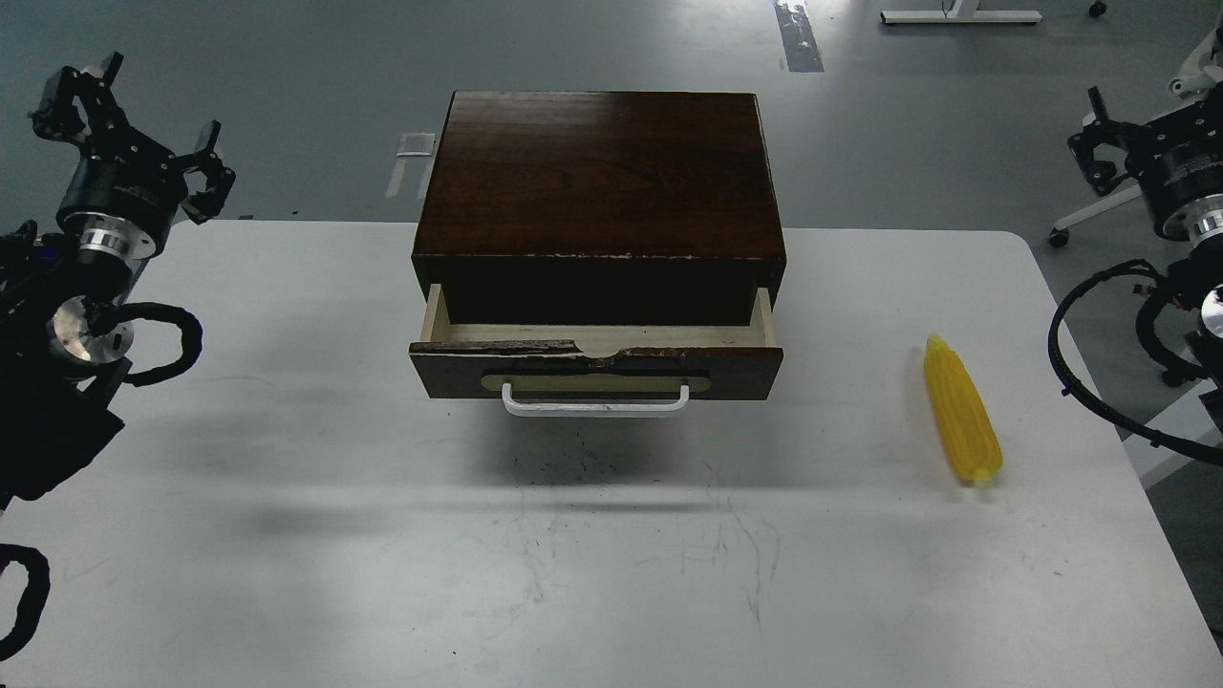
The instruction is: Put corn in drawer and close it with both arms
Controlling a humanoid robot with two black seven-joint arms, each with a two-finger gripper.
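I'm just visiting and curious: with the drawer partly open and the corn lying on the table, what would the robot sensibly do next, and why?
Probably reach the right gripper down to the corn. The corn lies on the table's right side, nearer that arm, untouched, and the drawer is already pulled partly open, so grasping comes first.

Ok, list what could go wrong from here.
1. The drawer is only partly open, so the long corn may catch on the cabinet edge above the narrow gap.
2. The corn is rounded and lies near the table edge; a poor grasp by the right end effector might roll it off.
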